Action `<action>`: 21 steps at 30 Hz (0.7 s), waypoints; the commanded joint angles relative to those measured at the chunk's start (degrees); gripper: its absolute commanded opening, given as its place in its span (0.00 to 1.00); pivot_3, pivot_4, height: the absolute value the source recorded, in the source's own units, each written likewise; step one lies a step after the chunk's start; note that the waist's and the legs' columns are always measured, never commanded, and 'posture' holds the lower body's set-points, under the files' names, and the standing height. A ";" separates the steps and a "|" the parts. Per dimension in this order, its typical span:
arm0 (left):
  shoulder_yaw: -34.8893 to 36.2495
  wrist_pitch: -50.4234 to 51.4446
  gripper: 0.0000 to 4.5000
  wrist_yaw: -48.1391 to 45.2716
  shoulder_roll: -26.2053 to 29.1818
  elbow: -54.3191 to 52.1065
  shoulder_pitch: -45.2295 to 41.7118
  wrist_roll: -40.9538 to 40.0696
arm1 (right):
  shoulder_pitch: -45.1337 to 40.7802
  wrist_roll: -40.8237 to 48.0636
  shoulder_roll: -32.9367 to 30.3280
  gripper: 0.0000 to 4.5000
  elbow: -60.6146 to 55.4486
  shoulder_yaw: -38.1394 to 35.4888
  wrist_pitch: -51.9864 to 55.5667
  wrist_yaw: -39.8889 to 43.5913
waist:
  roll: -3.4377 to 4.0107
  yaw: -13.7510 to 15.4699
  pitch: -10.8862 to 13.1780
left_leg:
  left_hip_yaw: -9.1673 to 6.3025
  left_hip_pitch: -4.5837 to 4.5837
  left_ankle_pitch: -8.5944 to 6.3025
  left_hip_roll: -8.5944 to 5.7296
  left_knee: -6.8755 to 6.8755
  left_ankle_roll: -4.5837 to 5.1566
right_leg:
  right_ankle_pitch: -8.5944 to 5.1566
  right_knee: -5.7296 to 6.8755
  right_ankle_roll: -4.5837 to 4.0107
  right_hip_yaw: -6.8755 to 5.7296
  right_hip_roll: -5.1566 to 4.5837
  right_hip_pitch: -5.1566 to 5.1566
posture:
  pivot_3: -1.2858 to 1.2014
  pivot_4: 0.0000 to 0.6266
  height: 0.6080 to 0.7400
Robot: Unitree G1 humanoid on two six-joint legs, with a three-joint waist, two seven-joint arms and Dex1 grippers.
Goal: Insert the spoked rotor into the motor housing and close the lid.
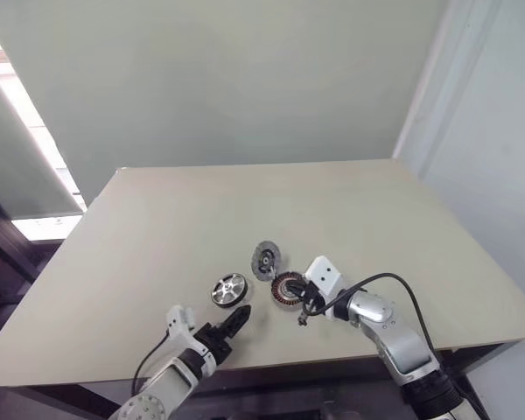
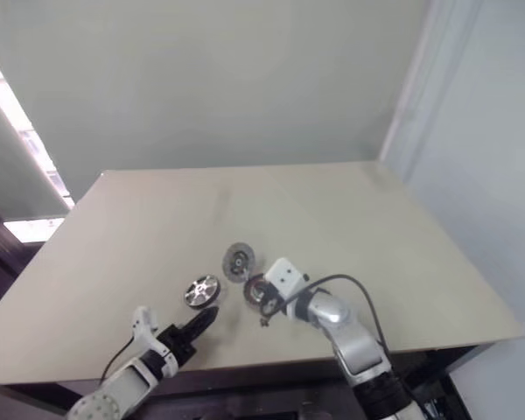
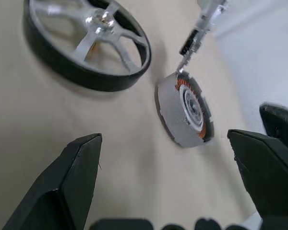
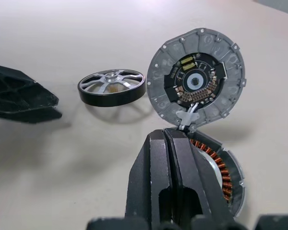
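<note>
Motor parts grouped at the near centre of the counter (image 1: 157,227).
Left pincer (image 1: 236,320) is spread beside the silver, black-rimmed spoked rotor (image 1: 228,290); right pincer (image 1: 303,305), pressed together, is seen against the copper-wound motor housing (image 1: 286,287); the grey lid (image 1: 266,258) is propped upright behind.

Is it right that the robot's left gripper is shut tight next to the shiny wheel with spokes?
Not quite. The left gripper is open, its two black fingers standing wide apart, as the left wrist view shows. It does sit next to the shiny spoked rotor on the table.
</note>
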 commanded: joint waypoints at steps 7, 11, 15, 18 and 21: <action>6.83 -6.18 1.00 12.64 -7.93 5.43 -7.78 -4.36 | -0.89 0.81 -0.44 0.01 -2.55 -0.64 -1.41 -0.09 | -0.06 -0.03 -0.01 | 0.00 -0.01 0.00 -0.01 -0.04 0.00 | 0.00 0.00 0.00 -0.01 0.03 -0.03 | 0.52 0.00 1.00; 7.25 -8.50 1.00 15.67 -8.82 7.88 -10.02 -4.08 | -0.75 0.92 -0.50 0.01 -3.08 -0.80 -1.42 -0.24 | -0.06 0.00 -0.01 | 0.00 -0.02 0.00 -0.03 -0.06 -0.01 | 0.00 -0.02 0.00 0.00 0.03 -0.02 | 0.52 0.00 1.00; 8.01 -10.83 1.00 18.21 -9.39 10.65 -12.48 -4.90 | -0.47 0.87 -0.64 0.01 -3.26 -0.97 -1.58 -0.43 | -0.06 0.00 -0.01 | -0.01 0.01 0.01 -0.03 -0.02 -0.01 | 0.00 -0.01 0.00 -0.01 0.03 0.02 | 0.52 0.00 1.00; 8.52 -12.44 1.00 19.45 -9.24 13.16 -14.54 -5.81 | -0.19 0.76 -0.72 0.01 -3.30 -0.94 -1.79 -0.61 | -0.06 -0.01 -0.01 | -0.01 0.05 0.01 -0.03 0.00 -0.03 | 0.00 -0.01 0.00 -0.01 0.03 0.06 | 0.52 0.00 1.00; 7.78 -12.96 1.00 19.96 -8.68 14.67 -15.59 -5.52 | -0.04 0.70 -0.72 0.01 -3.36 -0.89 -1.91 -0.78 | -0.06 -0.02 -0.02 | 0.01 0.07 0.03 -0.03 0.00 -0.05 | 0.00 0.00 0.00 -0.01 0.04 0.07 | 0.52 0.00 1.00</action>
